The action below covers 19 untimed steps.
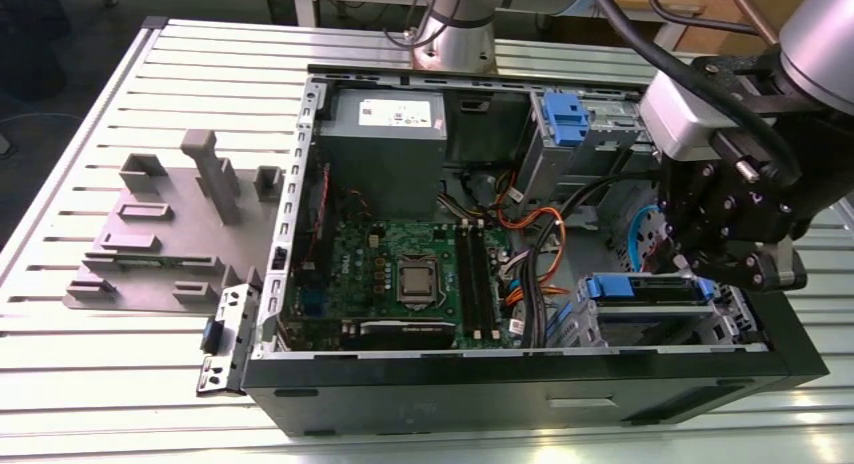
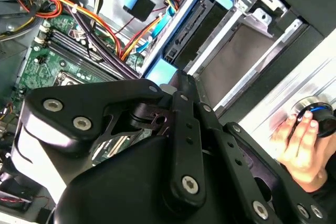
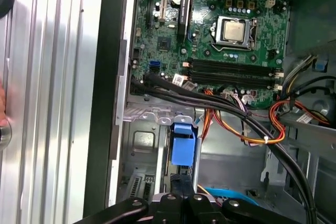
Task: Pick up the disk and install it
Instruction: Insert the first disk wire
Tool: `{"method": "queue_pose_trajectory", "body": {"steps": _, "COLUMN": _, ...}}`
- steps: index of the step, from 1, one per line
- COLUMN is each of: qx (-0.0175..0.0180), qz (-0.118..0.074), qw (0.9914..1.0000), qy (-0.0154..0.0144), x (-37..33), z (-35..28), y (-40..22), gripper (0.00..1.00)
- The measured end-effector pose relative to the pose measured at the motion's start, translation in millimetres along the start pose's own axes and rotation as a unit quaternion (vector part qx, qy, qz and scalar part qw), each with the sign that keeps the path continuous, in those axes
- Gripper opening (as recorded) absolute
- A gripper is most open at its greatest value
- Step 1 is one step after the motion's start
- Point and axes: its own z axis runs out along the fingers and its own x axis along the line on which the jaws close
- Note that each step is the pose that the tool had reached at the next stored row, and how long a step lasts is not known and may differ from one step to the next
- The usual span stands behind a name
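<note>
My gripper [image 3: 180, 183] has its fingers drawn together, tips against the blue end of the disk [image 3: 184, 148]. The disk sits in the drive cage [image 1: 731, 319] at a corner of the case [image 1: 534, 389]. Cable bundles [image 3: 231, 109] run just beside the cage.

Pale silver-grey cylindrical arm joint [image 1: 821, 34] with a white-grey wrist block [image 1: 687, 119], thick black cables [image 1: 617, 29] looping over it, and a matte black linkage gripper [image 1: 697, 269] of angular plates, each pivot pinned by round silver screws [image 2: 82, 123].

motherboard [image 1: 400, 274] green | disk rails [image 3: 183, 145] blue | cables [image 3: 229, 129] orange, yellow, red | table [image 1: 134, 384] ribbed silver
</note>
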Motion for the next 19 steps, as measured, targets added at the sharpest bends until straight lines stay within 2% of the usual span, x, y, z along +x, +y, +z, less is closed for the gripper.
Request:
{"method": "queue_pose_trajectory", "body": {"steps": 7, "qx": 0.0, "qz": -0.003, "qw": 1.0, "qy": -0.0001, "x": -1.0, "z": 1.1, "y": -9.9, "gripper": 0.11}}
{"method": "queue_pose_trajectory", "body": {"steps": 12, "qx": -0.0001, "qz": -0.004, "qw": 0.99999, "qy": -0.0002, "x": -1.4, "z": 1.7, "y": -13.2, "gripper": 0.11}}
{"method": "queue_pose_trajectory", "body": {"steps": 19, "qx": -0.0001, "qz": -0.006, "qw": 0.99998, "qy": -0.0004, "x": -1.8, "z": 2.6, "y": -21.0, "gripper": 0.11}}
